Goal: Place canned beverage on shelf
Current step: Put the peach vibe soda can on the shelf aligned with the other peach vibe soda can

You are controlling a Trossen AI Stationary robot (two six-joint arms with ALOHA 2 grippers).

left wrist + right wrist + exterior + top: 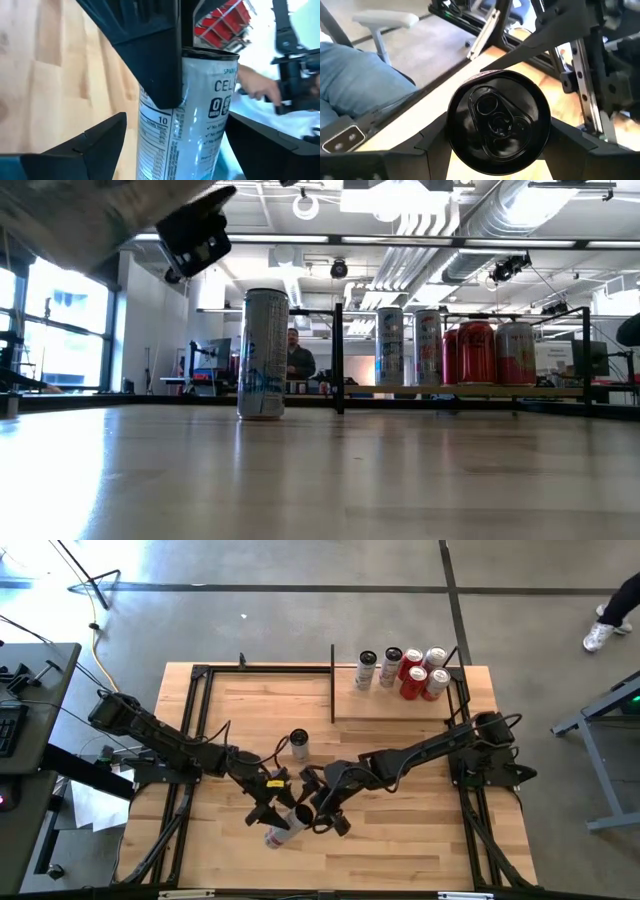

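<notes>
One upright can (299, 744) is seen on the counter (400, 840) just behind both arms; six cans (403, 672) occupy the shelf (390, 705) at the far right. The white can (281, 830) is held lengthwise near the front edge, pinched by the right gripper (318, 815); left gripper (272, 808) jaws are spread around it.
</notes>
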